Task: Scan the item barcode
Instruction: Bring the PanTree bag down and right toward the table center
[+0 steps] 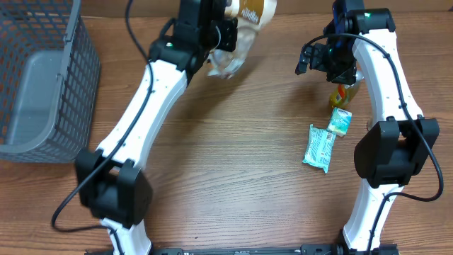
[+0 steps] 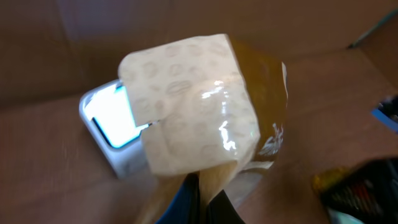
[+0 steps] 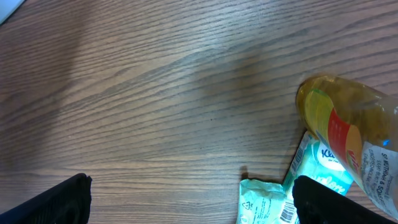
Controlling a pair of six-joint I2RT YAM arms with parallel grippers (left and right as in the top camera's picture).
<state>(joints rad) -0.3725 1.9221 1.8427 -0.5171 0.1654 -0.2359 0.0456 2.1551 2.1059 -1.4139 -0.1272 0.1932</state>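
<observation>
Checking overhead: tan bag [image 1: 249,13] sits at our left arm's tip, far edge of surface | left wrist: left fingers [image 2: 189,202] pinch the bag in front of lit scanner [image 2: 112,121]; no barcode visible to us, and we judge glossy creases could spoil the reading | right wrist: right fingers [image 3: 56,202] spread, empty, near bottle [image 3: 354,134]

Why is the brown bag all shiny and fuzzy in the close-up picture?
Left wrist view: the brown bag is very close and blurred, light glares off its wrap, and the scanner window glows washed-out. Overhead view: evenly lit, fairly sharp.
</observation>
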